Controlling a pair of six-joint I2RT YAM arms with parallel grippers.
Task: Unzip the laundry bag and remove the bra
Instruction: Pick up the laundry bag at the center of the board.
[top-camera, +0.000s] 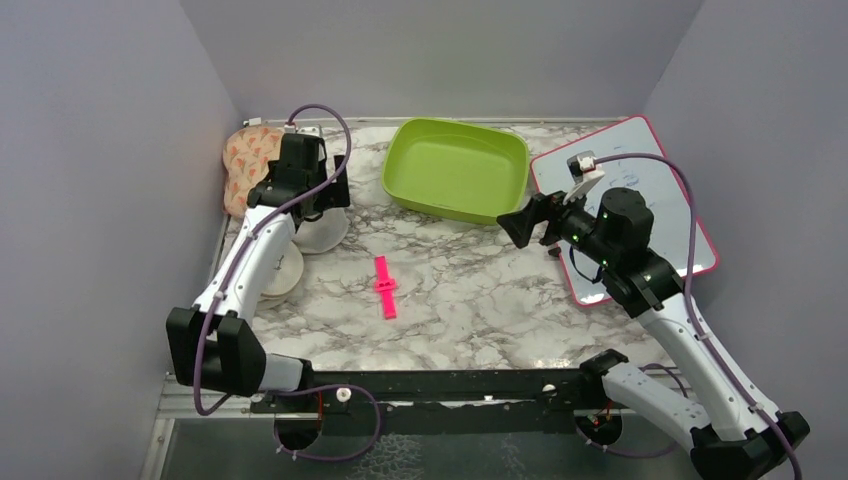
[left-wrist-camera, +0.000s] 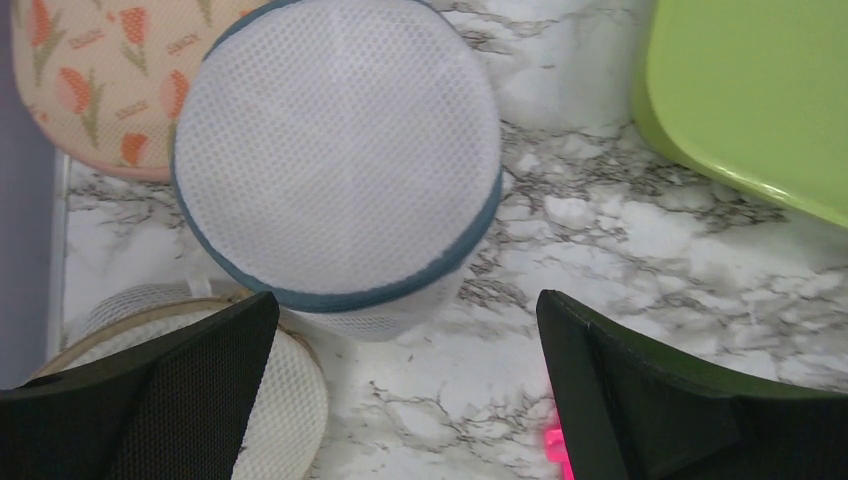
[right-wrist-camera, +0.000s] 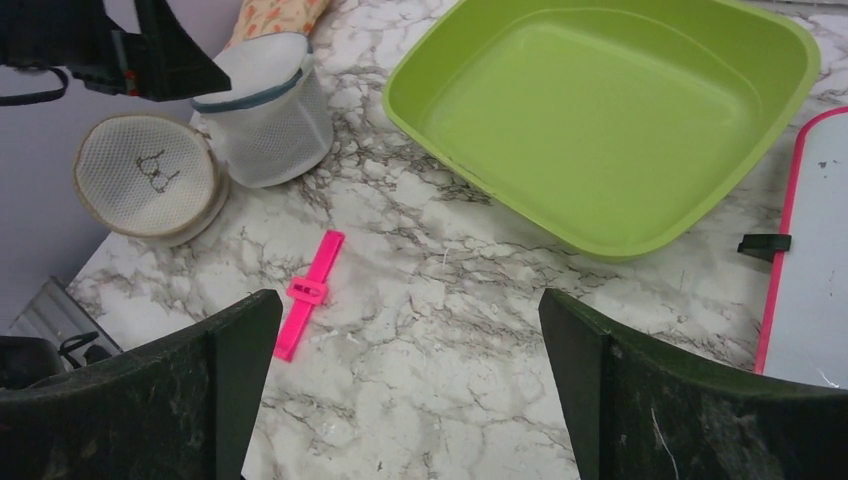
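Fingers (left-wrist-camera: 190, 390) of the left gripper (left-wrist-camera: 405, 305) stood wide apart, holding nothing, and hung just above the laundry bag (left-wrist-camera: 335, 160). Black fingers (right-wrist-camera: 660, 400) of the right gripper (right-wrist-camera: 407, 300) were spread wide too, with nothing between them.

Every place below is given from the lime green tray (top-camera: 455, 168), a shallow plastic tub at the back of the marble table (top-camera: 480, 300), as seen by the top camera.

The laundry bag sat to the left of the tray, near it but not touching. It was a round, domed case of white mesh with a dark blue-grey zip band round its rim. What lay inside could not be made out through the mesh.

Further left of the tray, against the side wall, lay a peach cloth item (left-wrist-camera: 90, 70) printed with orange tulips and small repeated words too blurred to read.

Left of the tray and nearer the arm bases lay a beige round mesh case (right-wrist-camera: 150, 175) marked with a black outline drawing of a bra.

Nearer than the tray's left corner, a bright pink strap (top-camera: 385, 287) lay flat.

Just to the right of the tray lay a whiteboard (top-camera: 650, 200) with a pink edge; its marks were too faint to read.

The right gripper hovered at the tray's near right corner, between tray and whiteboard.
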